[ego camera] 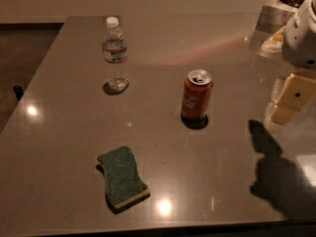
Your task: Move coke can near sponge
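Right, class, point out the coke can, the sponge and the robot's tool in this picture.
coke can (196, 100), camera view, red side wall by the logo.
sponge (121, 173), camera view, middle of its green top.
tool (289, 102), camera view, pale tip at the picture's right edge.

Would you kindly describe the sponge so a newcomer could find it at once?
On the grey table, look near the front edge, left of centre: the sponge lies there, in front of the water bottle and coke can. The gripper hangs far off at the right edge. Unlike its upright neighbours, the sponge is flat, dark green over pale yellow foam.
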`<state>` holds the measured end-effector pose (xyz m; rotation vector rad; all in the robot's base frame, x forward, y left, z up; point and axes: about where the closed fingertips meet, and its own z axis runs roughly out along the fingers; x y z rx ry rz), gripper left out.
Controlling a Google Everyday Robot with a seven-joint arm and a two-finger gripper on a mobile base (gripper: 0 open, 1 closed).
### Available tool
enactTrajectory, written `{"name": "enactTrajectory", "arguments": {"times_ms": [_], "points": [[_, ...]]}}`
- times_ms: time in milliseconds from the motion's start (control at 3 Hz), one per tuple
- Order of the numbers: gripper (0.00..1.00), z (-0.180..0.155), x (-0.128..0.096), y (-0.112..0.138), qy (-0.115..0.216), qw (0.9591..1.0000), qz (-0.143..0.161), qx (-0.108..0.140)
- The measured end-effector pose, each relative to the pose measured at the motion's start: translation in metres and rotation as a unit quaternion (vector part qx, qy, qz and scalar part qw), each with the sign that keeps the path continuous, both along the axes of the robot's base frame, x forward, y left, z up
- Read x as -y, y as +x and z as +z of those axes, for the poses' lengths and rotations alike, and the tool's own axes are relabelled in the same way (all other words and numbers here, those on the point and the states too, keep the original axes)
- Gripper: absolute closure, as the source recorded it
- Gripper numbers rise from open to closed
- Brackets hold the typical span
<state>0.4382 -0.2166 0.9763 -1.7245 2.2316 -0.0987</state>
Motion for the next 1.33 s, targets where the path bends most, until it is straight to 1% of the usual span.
{"name": "enactTrajectory", "arguments": {"times_ms": [333, 667, 1000, 1333], "points": [[0.0, 0.0, 0.0, 0.0, 0.0, 1.0, 0.0, 0.0], [0.0, -0.004, -0.006, 0.008, 0.015, 0.9998, -0.007, 0.01], [0.0, -0.019, -0.021, 0.028, 0.055, 0.9981, -0.02, 0.019], [0.0, -0.028, -0.029, 0.046, 0.09, 0.9953, -0.029, 0.021]]}}
